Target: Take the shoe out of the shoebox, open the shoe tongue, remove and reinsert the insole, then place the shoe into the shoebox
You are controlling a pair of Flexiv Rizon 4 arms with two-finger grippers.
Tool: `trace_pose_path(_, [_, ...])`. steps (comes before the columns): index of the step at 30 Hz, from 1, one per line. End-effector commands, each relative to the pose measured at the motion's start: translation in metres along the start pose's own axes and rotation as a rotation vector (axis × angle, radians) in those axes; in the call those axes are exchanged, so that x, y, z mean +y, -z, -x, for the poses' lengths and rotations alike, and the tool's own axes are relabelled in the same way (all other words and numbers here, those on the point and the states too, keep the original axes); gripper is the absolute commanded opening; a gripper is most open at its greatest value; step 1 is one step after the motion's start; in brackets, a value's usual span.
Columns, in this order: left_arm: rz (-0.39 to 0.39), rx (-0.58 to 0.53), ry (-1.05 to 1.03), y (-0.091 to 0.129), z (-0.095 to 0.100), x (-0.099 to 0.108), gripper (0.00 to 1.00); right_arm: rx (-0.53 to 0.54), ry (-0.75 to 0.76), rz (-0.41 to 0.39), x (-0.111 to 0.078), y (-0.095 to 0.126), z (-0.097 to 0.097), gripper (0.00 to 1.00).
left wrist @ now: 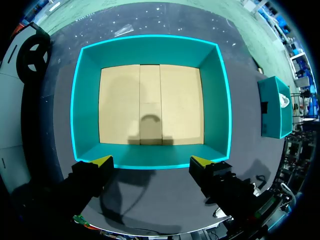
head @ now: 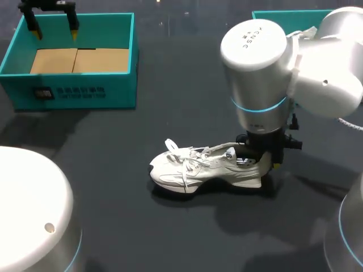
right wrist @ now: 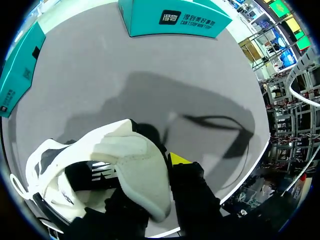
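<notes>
Dark table (head: 170,79): shoe (head: 207,167) held upright just above mid-table, outside shoebox (head: 113,90). Right gripper (right wrist: 152,170) pinches heel collar; left gripper (left wrist: 151,161) spread over box. Shoe prob. light, upper soft, so heel's the firmest hold.

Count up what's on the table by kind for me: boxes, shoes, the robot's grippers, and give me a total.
Teal boxes: 2
White shoe: 1
Grippers: 2, the left gripper and the right gripper
Total: 5
</notes>
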State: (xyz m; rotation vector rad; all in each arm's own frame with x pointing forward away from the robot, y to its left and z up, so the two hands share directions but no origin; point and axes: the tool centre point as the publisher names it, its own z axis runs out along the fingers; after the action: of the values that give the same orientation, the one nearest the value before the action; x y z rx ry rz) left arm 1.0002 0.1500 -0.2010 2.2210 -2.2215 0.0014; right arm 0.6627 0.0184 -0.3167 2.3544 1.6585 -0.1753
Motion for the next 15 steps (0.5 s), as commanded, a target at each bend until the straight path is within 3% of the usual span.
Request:
trace_pose_path(1, [0.000,-0.001,0.000,0.001,0.000,0.000,1.00,-0.188,-0.148,-0.016,0.000,-0.008,-0.048,0.00])
trace_pose_path(15, [0.000,-0.001,0.000,0.001,0.000,0.000,1.00,-0.234,-0.157,-0.068,0.028,-0.030,-0.051,0.00])
